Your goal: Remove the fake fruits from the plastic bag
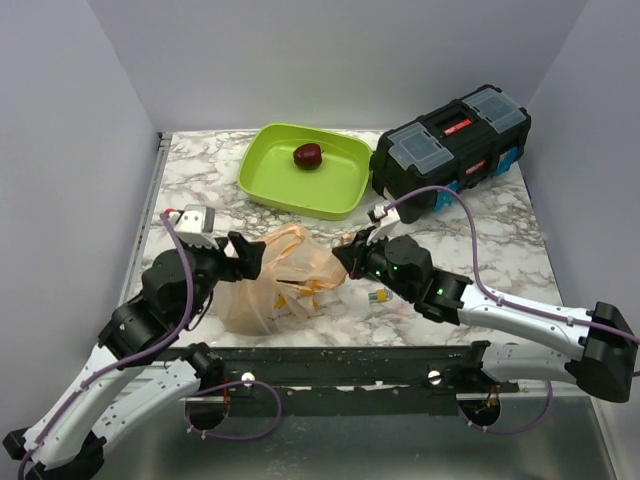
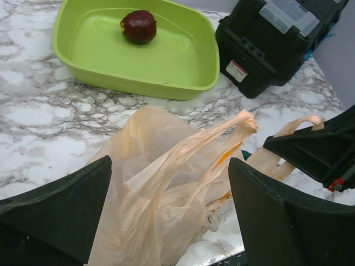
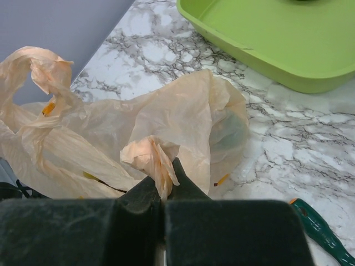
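Observation:
The pale-orange plastic bag (image 1: 272,285) lies crumpled near the table's front edge, between both arms. My right gripper (image 3: 164,185) is shut on one twisted handle of the bag (image 3: 177,116), at its right side. My left gripper (image 2: 169,183) stands open at the bag's left side; the other handle (image 2: 233,127) rises ahead of its fingertips, not pinched. Yellow shapes (image 1: 300,293) and a greenish one (image 3: 228,133) show dimly through the plastic. One dark red fake fruit (image 1: 308,155) (image 2: 138,26) sits in the lime-green tray (image 1: 262,188).
A black toolbox (image 1: 450,145) (image 2: 272,39) stands right of the tray (image 2: 166,55) at the back. A green-handled screwdriver (image 3: 319,230) lies on the marble just right of the bag. Grey walls close in the table on three sides.

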You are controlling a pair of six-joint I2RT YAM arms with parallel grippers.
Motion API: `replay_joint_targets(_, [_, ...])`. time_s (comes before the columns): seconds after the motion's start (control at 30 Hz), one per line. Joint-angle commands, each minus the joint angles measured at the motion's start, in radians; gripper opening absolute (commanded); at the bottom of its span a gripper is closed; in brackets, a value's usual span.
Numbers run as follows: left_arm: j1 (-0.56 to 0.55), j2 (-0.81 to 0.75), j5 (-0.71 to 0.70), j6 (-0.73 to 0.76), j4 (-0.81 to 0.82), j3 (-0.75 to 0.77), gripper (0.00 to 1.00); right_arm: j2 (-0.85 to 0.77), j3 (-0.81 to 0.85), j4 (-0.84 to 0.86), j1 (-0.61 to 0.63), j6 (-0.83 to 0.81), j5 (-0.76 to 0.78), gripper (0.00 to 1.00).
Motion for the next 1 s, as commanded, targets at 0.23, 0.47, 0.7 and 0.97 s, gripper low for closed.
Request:
replay_joint_targets(0.23, [-0.003, 0.365, 0.302, 0.131, -0.195, 0.308, 0.95, -0.028, -0.018, 0.008, 0.001, -0.004, -0.028, 0.01])
replay_joint_targets(0.47, [-0.136, 0.524, -0.012, 0.101, -0.277, 0.421, 0.99, -0.04, -0.025, 0.006, -0.001, -0.009, -0.024, 0.01])
replay_joint_targets(0.7, [-0.25, 0.754, -0.309, 0.088, -0.411, 0.517, 0.99, -0.061, -0.043, 0.008, -0.001, 0.001, -0.023, 0.01])
replay_joint_targets(0.97, [-0.258, 0.853, -0.444, -0.028, -0.535, 0.565, 0.71, -0.086, -0.064, 0.003, -0.001, 0.002, -0.001, 0.01])
